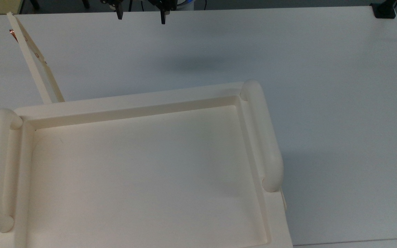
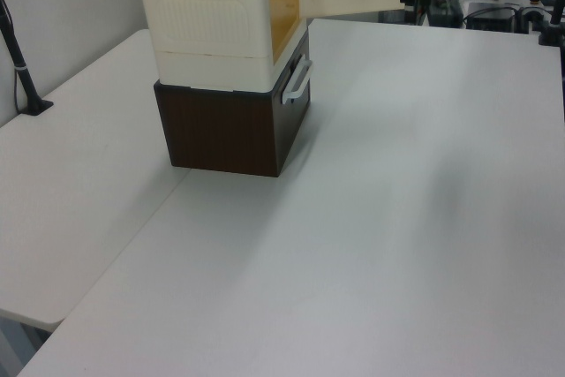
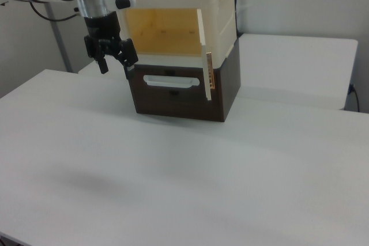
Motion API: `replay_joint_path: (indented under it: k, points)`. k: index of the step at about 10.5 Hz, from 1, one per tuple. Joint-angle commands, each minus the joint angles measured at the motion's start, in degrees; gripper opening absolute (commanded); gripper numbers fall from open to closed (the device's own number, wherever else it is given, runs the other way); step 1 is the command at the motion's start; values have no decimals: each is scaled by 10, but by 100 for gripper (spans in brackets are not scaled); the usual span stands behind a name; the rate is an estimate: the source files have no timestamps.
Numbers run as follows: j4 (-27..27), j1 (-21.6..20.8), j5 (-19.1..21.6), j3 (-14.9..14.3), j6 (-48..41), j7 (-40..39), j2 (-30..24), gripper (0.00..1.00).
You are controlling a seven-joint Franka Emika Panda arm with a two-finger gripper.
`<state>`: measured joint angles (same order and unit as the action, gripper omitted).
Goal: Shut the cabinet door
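cream cabinet door [image 3: 205, 56] swung wide open off the cabinet [image 3: 179, 18].

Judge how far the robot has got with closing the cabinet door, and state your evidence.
Nothing looks done: the cabinet door stands swung wide open, showing the cabinet's yellowish inside. The gripper hangs open in the air in front of the opening, touching nothing. All the work is left: reach the door's free edge in the top view and push it shut.

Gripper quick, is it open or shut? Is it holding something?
Gripper: open, fingers spread apart, holding nothing, hanging in the air in front of the cabinet, whose cabinet door stands open.
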<state>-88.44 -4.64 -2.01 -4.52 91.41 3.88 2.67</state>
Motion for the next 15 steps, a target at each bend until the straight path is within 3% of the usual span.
replay_joint_path:
  k: [1,13,15]
  points:
    - [-9,-1,-5,-1,3,-6,-5,100]
    - [20,-1,-3,-1,4,-9,-5,100]
    - [21,-4,2,0,4,-46,-5,100]
